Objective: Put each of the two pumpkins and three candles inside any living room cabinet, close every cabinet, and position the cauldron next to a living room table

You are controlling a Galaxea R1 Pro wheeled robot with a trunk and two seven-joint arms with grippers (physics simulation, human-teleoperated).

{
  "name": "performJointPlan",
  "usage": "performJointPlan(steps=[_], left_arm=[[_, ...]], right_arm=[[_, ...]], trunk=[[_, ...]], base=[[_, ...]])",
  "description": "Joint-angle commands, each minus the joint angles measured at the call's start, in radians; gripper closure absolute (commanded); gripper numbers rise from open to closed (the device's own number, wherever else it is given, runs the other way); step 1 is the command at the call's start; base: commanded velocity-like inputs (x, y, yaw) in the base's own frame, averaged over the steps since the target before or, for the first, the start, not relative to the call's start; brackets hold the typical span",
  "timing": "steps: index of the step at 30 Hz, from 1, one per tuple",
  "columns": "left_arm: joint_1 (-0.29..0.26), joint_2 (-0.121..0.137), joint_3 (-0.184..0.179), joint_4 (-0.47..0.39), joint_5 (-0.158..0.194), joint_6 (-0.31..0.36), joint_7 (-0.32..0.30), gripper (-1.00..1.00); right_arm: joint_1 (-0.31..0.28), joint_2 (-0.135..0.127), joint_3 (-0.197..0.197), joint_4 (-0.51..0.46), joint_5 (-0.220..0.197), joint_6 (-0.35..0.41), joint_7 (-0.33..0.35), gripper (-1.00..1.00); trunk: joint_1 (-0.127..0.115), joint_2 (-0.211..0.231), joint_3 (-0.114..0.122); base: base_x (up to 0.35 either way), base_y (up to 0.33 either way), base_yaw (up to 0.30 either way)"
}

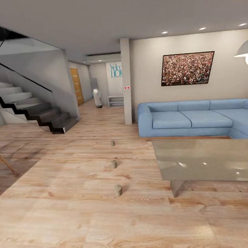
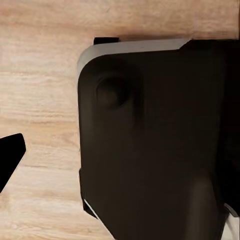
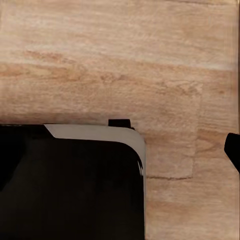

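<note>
Through the head view we are looking across the living room floor (image 1: 71, 216), where the three candles are standing in a loose line running away from us. The nearest candle (image 1: 118, 190) is sitting on the bare boards just off the near left corner of the coffee table (image 1: 208, 159); the middle candle (image 1: 113, 163) is further along, about level with the middle of that table's left side, and the far candle (image 1: 112, 142) is beyond it, out in front of the end of the blue sofa (image 1: 190, 119). Each one is standing upright, so its long axis is vertical, and all three are well apart from the table's slab leg. We are judging that the nearest candle is the one to go for first, lying ahead of us and roughly central, so neither arm is clearly the nearer; the base would need to close in before any reach. No pumpkins, cabinet or cauldron are among what we are seeing here.

Through the left wrist view we are looking down at wood flooring past a dark rounded body of the robot (image 2: 150, 150), with a black tip at the edge; whether the left fingers are open or closed we cannot tell.

Through the right wrist view we are again seeing floorboards and a dark, pale-rimmed corner of the robot (image 3: 70, 185); the state of the right fingers we cannot tell either.
</note>
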Motion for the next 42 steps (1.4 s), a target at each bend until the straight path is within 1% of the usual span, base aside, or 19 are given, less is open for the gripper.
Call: performJointPlan(steps=[1, 4, 5, 6, 9, 11, 14, 15, 16, 17, 19, 23, 25, 27, 29, 31, 34, 39, 42], left_arm=[[0.000, 0.001, 0.000, -0.020, 0.000, -0.001, 0.001, -1.00], [0.000, 0.003, 0.000, -0.097, 0.000, -0.002, 0.001, -1.00], [0.000, 0.003, 0.001, -0.143, 0.000, -0.002, 0.001, -1.00], [0.000, 0.003, 0.001, -0.158, 0.000, -0.002, 0.001, -1.00], [0.000, 0.002, 0.001, -0.246, 0.001, -0.002, 0.002, -1.00], [0.000, 0.002, 0.002, -0.264, 0.002, -0.002, 0.002, -1.00], [0.000, 0.001, 0.002, -0.284, 0.003, -0.009, 0.002, -1.00], [0.000, 0.001, 0.002, -0.289, 0.003, -0.023, 0.002, -1.00], [0.000, 0.001, 0.002, -0.293, 0.004, -0.055, 0.002, -1.00], [0.000, 0.002, 0.002, -0.293, 0.006, -0.096, 0.002, -1.00], [0.000, 0.003, 0.007, -0.291, 0.014, -0.112, 0.002, -1.00], [0.000, 0.004, 0.052, -0.267, 0.068, -0.127, -0.002, -1.00], [0.000, 0.005, 0.065, -0.246, 0.084, -0.145, -0.006, -1.00], [0.000, 0.006, 0.070, -0.237, 0.091, -0.167, -0.007, -1.00], [0.000, 0.014, 0.075, -0.228, 0.098, -0.199, -0.009, -1.00], [0.000, 0.032, 0.079, -0.214, 0.104, -0.227, -0.010, -1.00], [0.000, 0.039, 0.080, -0.199, 0.106, -0.257, -0.010, -1.00], [0.000, 0.043, 0.082, -0.178, 0.107, -0.311, -0.010, -1.00], [0.000, 0.044, 0.082, -0.173, 0.108, -0.326, -0.010, -1.00]], right_arm=[[-0.001, 0.001, 0.000, -0.004, -0.001, -0.021, 0.000, -1.00], [-0.001, 0.007, 0.001, -0.043, 0.000, -0.054, 0.000, -1.00], [-0.001, 0.015, 0.001, -0.082, 0.000, -0.062, 0.000, -1.00], [-0.001, 0.019, 0.001, -0.096, 0.001, -0.064, 0.000, -1.00], [-0.002, 0.036, 0.001, -0.192, 0.001, -0.069, 0.000, -1.00], [-0.002, 0.039, 0.001, -0.224, 0.001, -0.069, 0.000, -1.00], [-0.009, 0.061, 0.002, -0.287, 0.002, -0.070, -0.001, -1.00], [-0.018, 0.077, 0.003, -0.308, 0.003, -0.069, -0.001, -1.00], [-0.035, 0.096, 0.003, -0.324, 0.003, -0.069, -0.001, -1.00], [-0.052, 0.109, 0.003, -0.316, 0.003, -0.069, -0.002, -1.00], [-0.058, 0.114, 0.004, -0.302, 0.005, -0.070, -0.002, -1.00], [-0.063, 0.117, 0.005, -0.270, 0.005, -0.071, -0.001, -1.00], [-0.064, 0.118, 0.008, -0.258, 0.008, -0.074, -0.001, -1.00], [-0.064, 0.119, 0.010, -0.253, 0.014, -0.076, 0.000, -1.00], [-0.064, 0.121, 0.014, -0.249, 0.029, -0.079, 0.001, -1.00], [-0.065, 0.126, 0.025, -0.246, 0.068, -0.095, 0.000, -1.00], [-0.065, 0.127, 0.029, -0.244, 0.086, -0.124, 0.000, -1.00], [-0.065, 0.128, 0.031, -0.233, 0.096, -0.153, 0.000, -1.00], [-0.065, 0.128, 0.032, -0.209, 0.098, -0.162, 0.000, -1.00]], trunk=[[-0.004, 0.007, 0.002], [-0.015, 0.028, 0.010], [-0.019, 0.035, 0.012], [-0.023, 0.042, 0.015], [-0.035, 0.063, 0.024], [-0.042, 0.077, 0.030], [-0.054, 0.098, 0.039], [-0.058, 0.105, 0.042], [-0.061, 0.112, 0.045], [-0.065, 0.119, 0.048], [-0.073, 0.133, 0.055], [-0.088, 0.161, 0.067], [-0.096, 0.175, 0.075], [-0.104, 0.189, 0.082], [-0.107, 0.196, 0.087], [-0.107, 0.196, 0.090], [-0.107, 0.196, 0.093], [-0.107, 0.196, 0.099], [-0.107, 0.196, 0.102]], base=[[0.000, 0.000, 0.066], [0.000, 0.000, 0.072], [0.000, 0.000, 0.069], [0.000, 0.000, 0.060], [0.000, 0.000, 0.024], [0.000, 0.000, 0.011], [0.000, 0.000, 0.005], [0.000, 0.000, 0.003], [0.000, 0.000, 0.001], [0.000, 0.000, 0.000], [0.000, 0.000, 0.000], [0.000, 0.000, -0.008], [0.000, 0.000, -0.075], [0.000, 0.000, -0.131], [0.000, 0.000, -0.174], [0.000, 0.000, -0.202], [0.000, 0.000, -0.215], [0.000, 0.000, -0.225], [0.000, 0.000, -0.229]])
